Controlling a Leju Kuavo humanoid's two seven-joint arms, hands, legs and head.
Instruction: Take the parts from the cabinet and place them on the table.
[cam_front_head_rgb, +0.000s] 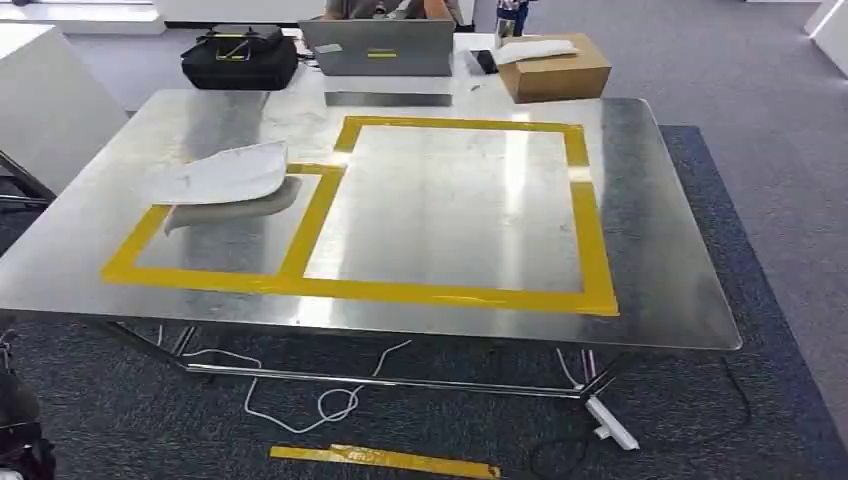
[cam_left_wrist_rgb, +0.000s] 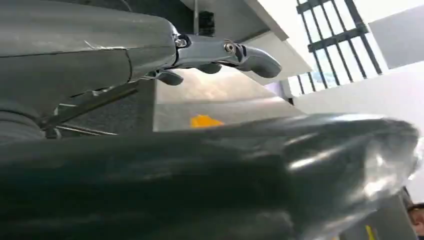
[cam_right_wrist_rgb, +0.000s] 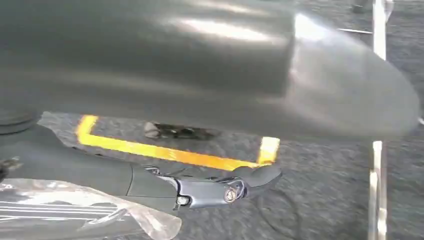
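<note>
Already a white part lies on the table.

I see the metal table bare inside the large yellow-taped rectangle at frame centre. In the smaller taped box, left of centre, a white part blocks the way. A laptop, black bag and cardboard box crowd the top edge.

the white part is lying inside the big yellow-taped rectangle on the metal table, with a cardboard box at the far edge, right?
Not quite. The head view shows the white part lying in the smaller yellow-taped rectangle on the left of the metal table, not in the big one. The cardboard box does sit at the far edge.
</note>
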